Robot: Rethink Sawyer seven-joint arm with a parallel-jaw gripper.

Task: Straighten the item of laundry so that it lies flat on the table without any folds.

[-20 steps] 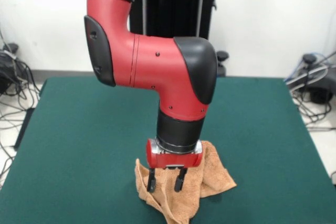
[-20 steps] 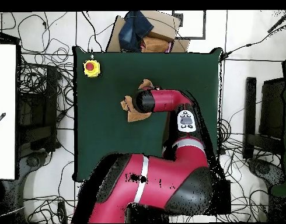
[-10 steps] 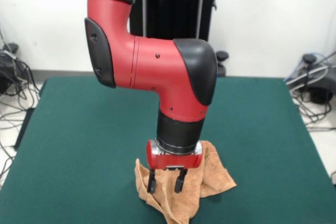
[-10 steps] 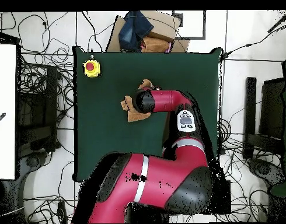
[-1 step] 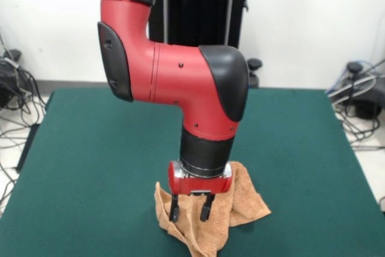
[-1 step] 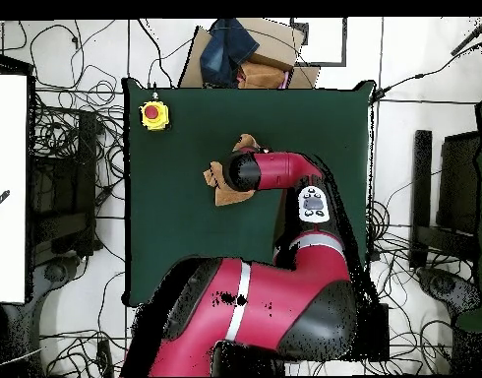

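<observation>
Hovering over the crumpled orange-tan towel on the green counter, the hand has its 2 fingers spread apart, grasping nothing.

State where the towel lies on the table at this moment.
In the front view the crumpled towel lies near the table's front edge, about mid-width, directly under the gripper, whose open fingers hang over it.

Red-and-black jointed robot arm, elbow bent, its wrist pointing straight down. The black two-fingered pincer hangs vertically, its fingers parted with a visible gap.
</observation>
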